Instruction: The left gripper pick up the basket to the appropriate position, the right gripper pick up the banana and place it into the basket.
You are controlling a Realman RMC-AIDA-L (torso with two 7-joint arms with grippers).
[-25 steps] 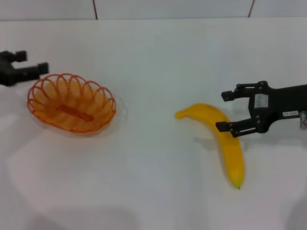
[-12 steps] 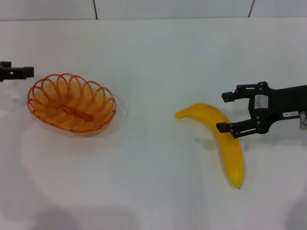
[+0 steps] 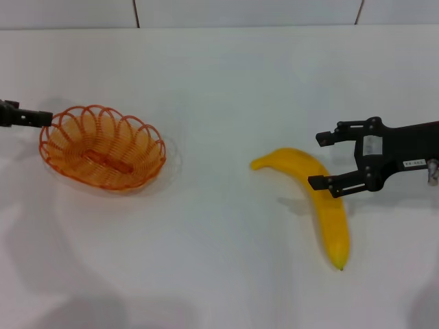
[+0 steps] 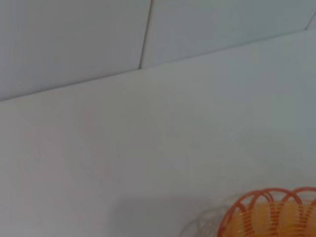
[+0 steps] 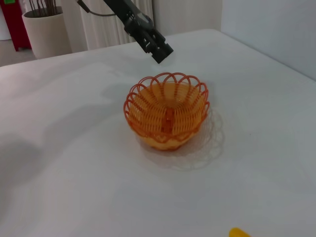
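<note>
The orange wire basket (image 3: 103, 147) sits on the white table at the left. It also shows in the right wrist view (image 5: 167, 116) and at the edge of the left wrist view (image 4: 271, 215). My left gripper (image 3: 38, 117) reaches in from the left edge, its tip right at the basket's left rim; in the right wrist view (image 5: 159, 48) it hovers just beyond the rim. The yellow banana (image 3: 326, 212) lies at the right, and only its tip shows in the right wrist view (image 5: 238, 232). My right gripper (image 3: 324, 159) is open over the banana's bend, one finger beyond it and one above its middle.
The white table (image 3: 219, 260) stretches between basket and banana. A tiled wall (image 3: 247, 12) runs along the table's far edge. In the right wrist view a white plant pot (image 5: 47, 32) stands beyond the table.
My left gripper has turned and moved toward the basket's left rim, from two visible prongs to one thin bar. The right gripper, banana and basket have not moved.
</note>
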